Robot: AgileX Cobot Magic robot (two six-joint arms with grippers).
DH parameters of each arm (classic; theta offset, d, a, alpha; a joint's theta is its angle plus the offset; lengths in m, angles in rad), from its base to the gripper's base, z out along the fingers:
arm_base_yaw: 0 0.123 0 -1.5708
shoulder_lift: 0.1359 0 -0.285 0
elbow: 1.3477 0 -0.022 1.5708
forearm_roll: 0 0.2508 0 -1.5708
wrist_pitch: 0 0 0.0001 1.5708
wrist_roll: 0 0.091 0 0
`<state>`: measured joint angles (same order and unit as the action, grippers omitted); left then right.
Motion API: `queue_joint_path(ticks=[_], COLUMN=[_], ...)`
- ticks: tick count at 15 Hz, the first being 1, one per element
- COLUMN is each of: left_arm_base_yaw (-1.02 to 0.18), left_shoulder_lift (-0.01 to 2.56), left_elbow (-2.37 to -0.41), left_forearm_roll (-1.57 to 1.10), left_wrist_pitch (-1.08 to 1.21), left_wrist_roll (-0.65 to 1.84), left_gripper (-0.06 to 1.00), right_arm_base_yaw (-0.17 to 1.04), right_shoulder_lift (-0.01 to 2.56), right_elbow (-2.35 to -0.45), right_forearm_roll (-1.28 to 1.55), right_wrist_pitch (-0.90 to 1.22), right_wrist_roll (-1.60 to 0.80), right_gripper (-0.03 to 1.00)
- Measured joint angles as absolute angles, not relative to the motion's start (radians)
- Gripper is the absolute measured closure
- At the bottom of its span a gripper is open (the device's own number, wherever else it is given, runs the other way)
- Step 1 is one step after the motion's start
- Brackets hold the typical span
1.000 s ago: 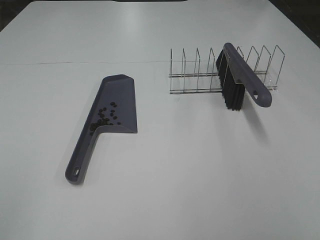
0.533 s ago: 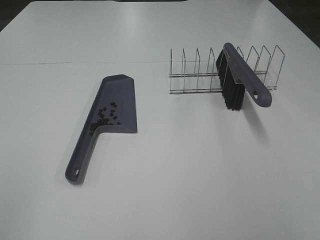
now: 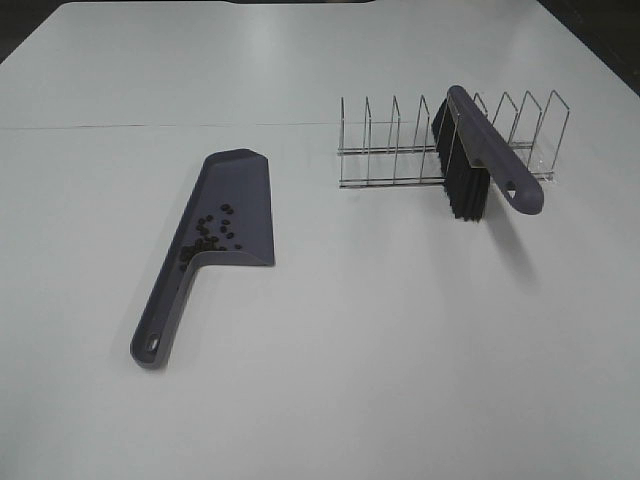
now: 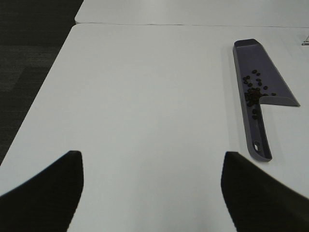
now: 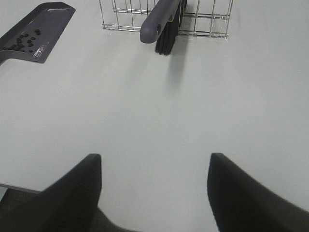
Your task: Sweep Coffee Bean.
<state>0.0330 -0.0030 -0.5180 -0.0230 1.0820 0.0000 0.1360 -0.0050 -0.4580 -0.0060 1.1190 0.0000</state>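
Note:
A purple-grey dustpan (image 3: 235, 205) lies flat on the white table, left of centre, its handle toward the front. Several coffee beans (image 3: 208, 237) lie in the pan near the handle; they also show in the left wrist view (image 4: 253, 94) and right wrist view (image 5: 23, 42). The purple-grey brush (image 3: 480, 160) with black bristles rests across a wire rack (image 3: 400, 150). Neither gripper shows in the exterior view. My left gripper (image 4: 152, 193) is open and empty, well away from the dustpan (image 4: 258, 96). My right gripper (image 5: 154, 193) is open and empty, short of the brush (image 5: 161, 19).
The wire rack (image 5: 203, 19) stands at the back right of the table. A seam (image 3: 150, 126) runs across the table behind the dustpan. The table's left edge (image 4: 43, 96) borders dark floor.

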Motion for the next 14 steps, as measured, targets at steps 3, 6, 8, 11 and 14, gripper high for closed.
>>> queue_joint_path(ticks=[3, 6, 8, 11, 14], left_arm_base_yaw=[0.033, 0.033, 0.033, 0.033, 0.033], left_shoulder_lift=[-0.003, -0.003, -0.003, -0.003, -0.003], left_elbow=[-0.518, -0.518, -0.518, -0.518, -0.518], left_forearm_roll=[-0.029, -0.029, -0.032, -0.032, -0.032], left_wrist_pitch=[1.082, 1.082, 1.082, 1.082, 1.082], left_wrist_roll=[0.000, 0.000, 0.000, 0.000, 0.000], left_gripper=[0.24, 0.24, 0.24, 0.24, 0.24], right_arm_base_yaw=[0.136, 0.136, 0.136, 0.136, 0.136], right_shoulder_lift=[-0.005, -0.005, -0.005, -0.005, -0.005], right_elbow=[-0.458, -0.458, -0.458, -0.458, -0.458], right_forearm_roll=[-0.006, -0.006, -0.006, -0.006, -0.006], right_wrist_pitch=[1.119, 1.119, 1.119, 1.119, 1.119], right_wrist_roll=[0.000, 0.000, 0.000, 0.000, 0.000], right_gripper=[0.38, 0.38, 0.38, 0.38, 0.38])
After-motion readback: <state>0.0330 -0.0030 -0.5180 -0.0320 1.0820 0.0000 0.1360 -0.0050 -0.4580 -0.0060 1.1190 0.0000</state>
